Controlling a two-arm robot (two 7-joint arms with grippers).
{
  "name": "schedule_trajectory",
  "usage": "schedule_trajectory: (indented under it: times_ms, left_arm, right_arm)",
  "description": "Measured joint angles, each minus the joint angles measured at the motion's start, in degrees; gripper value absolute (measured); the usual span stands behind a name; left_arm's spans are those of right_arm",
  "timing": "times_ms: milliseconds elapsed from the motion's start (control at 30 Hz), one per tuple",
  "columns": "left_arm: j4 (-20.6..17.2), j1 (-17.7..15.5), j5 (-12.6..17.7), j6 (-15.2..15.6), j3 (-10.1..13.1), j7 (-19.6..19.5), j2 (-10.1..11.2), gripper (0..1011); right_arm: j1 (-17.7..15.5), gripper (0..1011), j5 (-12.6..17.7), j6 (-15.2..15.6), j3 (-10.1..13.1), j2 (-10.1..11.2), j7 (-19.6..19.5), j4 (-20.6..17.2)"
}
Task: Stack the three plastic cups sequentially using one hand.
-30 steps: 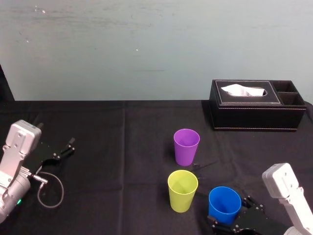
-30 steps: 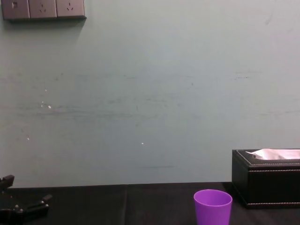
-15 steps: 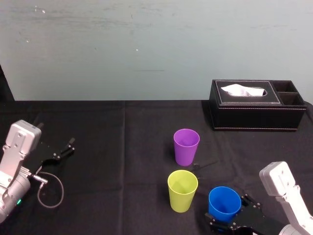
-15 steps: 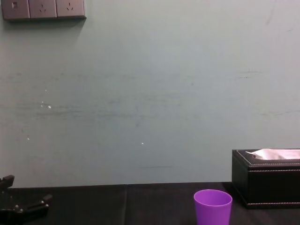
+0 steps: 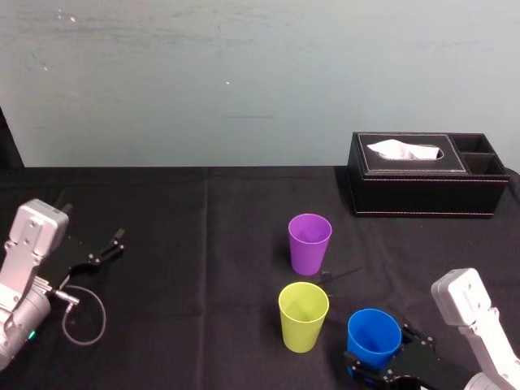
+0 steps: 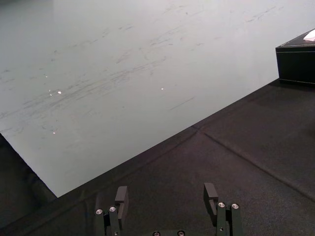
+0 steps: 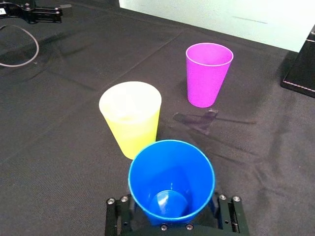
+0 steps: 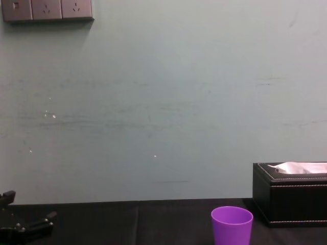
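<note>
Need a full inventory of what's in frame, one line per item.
purple cup: 1, purple, mid-table, farthest of the three, upright
yellow-green cup: 1, yellow-green, nearer than the purple, upright
blue cup: 1, blue, front right, beside the yellow-green, upright
tissue box: 1, black, far right by the wall, white tissue poking out
cloth: 1, black, covers the table
sockets: 3, grey, wall, upper left in chest view
cable: 1 loop, grey, at the left arm
left gripper: 1, black, open, empty, parked at table's left
right gripper: 1, black, front right, around the blue cup's lower part
</note>
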Motion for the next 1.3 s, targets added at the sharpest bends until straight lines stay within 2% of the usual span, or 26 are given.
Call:
schedule_trajectory:
  times_ms: [167, 467, 667, 767, 967, 1000, 1033, 1167, 1300]
  left_arm:
    - [0.0, 0.0, 0.0, 0.0, 0.0, 0.0, 0.0, 1001]
    - [0.0, 0.0, 0.0, 0.0, 0.0, 0.0, 0.0, 1000]
    - [0.0, 0.0, 0.0, 0.0, 0.0, 0.0, 0.0, 1000]
    - [0.0, 0.0, 0.0, 0.0, 0.0, 0.0, 0.0, 1000]
    - [0.0, 0.0, 0.0, 0.0, 0.0, 0.0, 0.0, 1000]
    - [0.0, 0.0, 0.0, 0.0, 0.0, 0.0, 0.0, 1000]
    - [0.0, 0.0, 0.0, 0.0, 0.0, 0.0, 0.0, 1000]
    - [0.0, 0.0, 0.0, 0.0, 0.0, 0.0, 0.0, 1000]
    - [0.0, 0.0, 0.0, 0.0, 0.0, 0.0, 0.0, 1000]
  right_arm:
    - [0.0, 748, 0.0, 0.0, 0.0, 0.0, -0.1, 0.0]
    - [-0.1, 716, -0.1, 0.0, 0.0, 0.1, -0.1, -0.1]
    - [1.5, 716, -1.9, 1.0, 0.0, -0.1, 0.3, -0.8]
    - [3.5, 716, -2.5, 2.5, 0.1, -0.5, 0.8, -0.9]
    - [9.1, 716, -3.4, 5.8, -0.3, -1.3, 2.1, -0.3]
    - [10.9, 716, -3.7, 6.5, -0.5, -1.5, 2.5, 0.0]
    - [10.9, 716, -3.7, 6.5, -0.5, -1.5, 2.5, 0.0]
    - [16.9, 716, -4.4, 8.1, -1.3, -2.3, 4.1, 2.0]
    - [20.2, 716, -4.4, 8.8, -1.9, -3.2, 4.9, 3.4]
